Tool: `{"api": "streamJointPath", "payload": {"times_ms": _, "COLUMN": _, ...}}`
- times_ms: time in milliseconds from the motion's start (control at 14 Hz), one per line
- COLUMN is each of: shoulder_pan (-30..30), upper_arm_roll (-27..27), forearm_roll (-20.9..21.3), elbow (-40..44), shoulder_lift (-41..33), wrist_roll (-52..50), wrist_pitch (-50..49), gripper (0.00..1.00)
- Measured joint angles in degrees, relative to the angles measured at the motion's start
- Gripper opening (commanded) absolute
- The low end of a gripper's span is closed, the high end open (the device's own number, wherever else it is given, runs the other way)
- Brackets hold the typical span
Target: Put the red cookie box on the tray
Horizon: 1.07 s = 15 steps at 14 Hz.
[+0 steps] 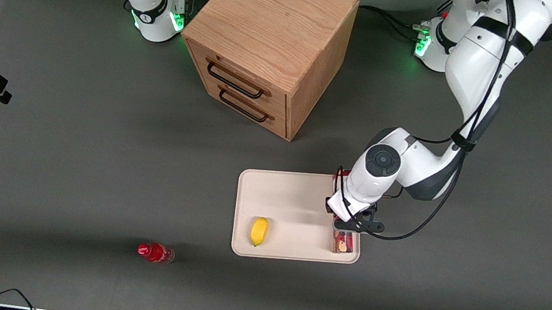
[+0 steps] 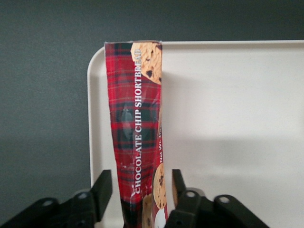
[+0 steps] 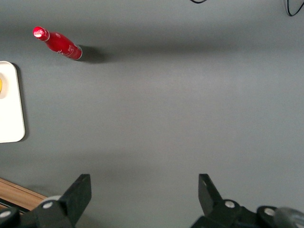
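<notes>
The red cookie box (image 1: pixel 343 242) stands on its long narrow side on the cream-white tray (image 1: pixel 291 200), along the tray's short rim toward the working arm's end. In the left wrist view the box (image 2: pixel 137 118) shows red tartan with cookie prints, resting on the tray (image 2: pixel 228 118) just inside its rim. My left gripper (image 1: pixel 349 226) hangs right over the box's middle, so most of the box is hidden in the front view. The gripper (image 2: pixel 141 183) is open: its fingers (image 2: pixel 102 190) stand either side of the box with a gap on each side.
A yellow fruit (image 1: pixel 259 231) lies on the tray toward the parked arm's end, near the front rim. A small red bottle (image 1: pixel 155 252) lies on the table nearer the front camera. A wooden drawer cabinet (image 1: pixel 269 42) stands farther back.
</notes>
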Motion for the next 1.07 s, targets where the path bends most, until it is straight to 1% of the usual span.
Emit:
{"api": "streamJointPath", "payload": {"times_ms": 500, "shoulder_pan": 0.02, "upper_arm_roll": 0.01, "forearm_roll": 0.06, "elbow": 1.56, "shoulder_lift": -0.62, "wrist_roll": 0.00, "wrist_pitch": -0.54, "gripper": 1.00}}
{"api": "streamJointPath", "payload": {"times_ms": 714, "shoulder_pan": 0.04, "upper_arm_roll": -0.29, "forearm_roll": -0.63, "elbow": 3.16, "shoulder_lift": -5.17, "wrist_roll": 2.13, "wrist_pitch": -8.37, "gripper": 1.00}}
{"api": "streamJointPath", "payload": {"times_ms": 786, "shoulder_pan": 0.04, "upper_arm_roll": -0.54, "forearm_roll": -2.66, "elbow": 3.51, "shoulder_lift": -7.64, "wrist_roll": 4.31, "wrist_pitch": -12.27, "gripper": 1.00}}
{"api": "streamJointPath", "payload": {"times_ms": 929, "shoulder_pan": 0.35, "upper_arm_roll": -0.50, "forearm_roll": -8.95, "elbow": 3.74, "shoulder_lift": -13.65, "wrist_roll": 11.40, "wrist_pitch": -21.19, "gripper": 1.00}}
{"api": "streamJointPath", "payload": {"times_ms": 1000, "shoulder_pan": 1.03, "upper_arm_roll": -0.28, "forearm_roll": -11.11, "elbow": 3.76, "shoulder_lift": -16.95, "wrist_roll": 14.96, "wrist_pitch": -26.11, "gripper": 1.00}}
{"api": "streamJointPath", "payload": {"times_ms": 1071, "shoulder_pan": 2.03, "upper_arm_roll": -0.03, "forearm_roll": -12.16, "elbow": 3.75, "shoulder_lift": -20.12, "wrist_roll": 18.20, "wrist_pitch": -31.11, "gripper": 1.00}}
